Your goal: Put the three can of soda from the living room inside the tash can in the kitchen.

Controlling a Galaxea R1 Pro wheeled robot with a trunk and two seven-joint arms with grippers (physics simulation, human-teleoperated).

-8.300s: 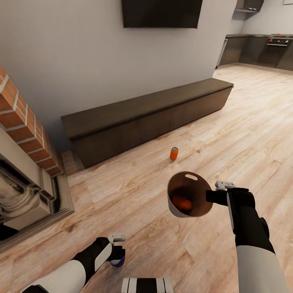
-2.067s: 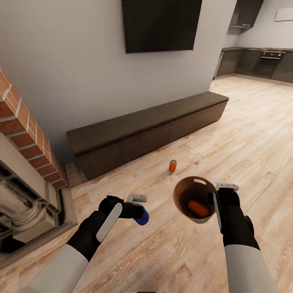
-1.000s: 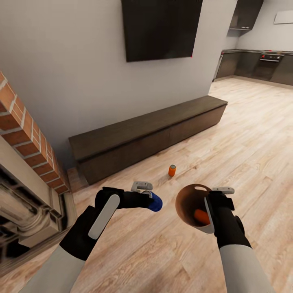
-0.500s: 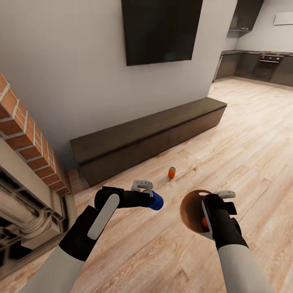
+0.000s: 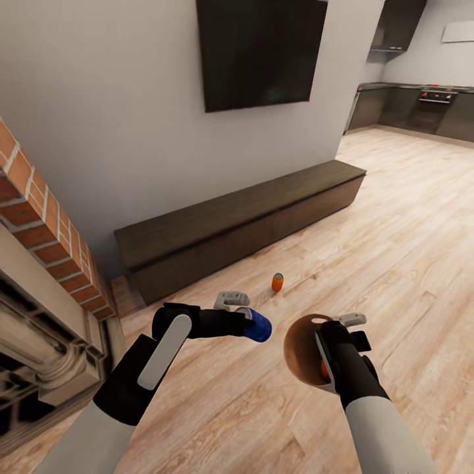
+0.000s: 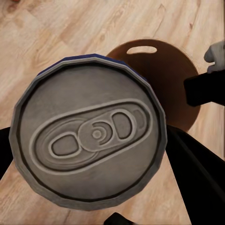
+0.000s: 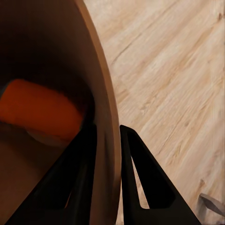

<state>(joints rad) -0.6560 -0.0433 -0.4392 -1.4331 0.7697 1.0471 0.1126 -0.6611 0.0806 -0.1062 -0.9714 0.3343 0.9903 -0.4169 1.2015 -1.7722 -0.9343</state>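
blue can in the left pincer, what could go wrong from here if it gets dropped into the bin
1. The blue soda can sits in the left pincer, beside the trash can rather than over its opening; released now, it would likely hit the floor and roll.
2. The right pincer holds the bin by only a thin strip of its wall; a dropped can could tilt it or make it slip.
3. An orange can already lies inside, so a tilt might spill it.
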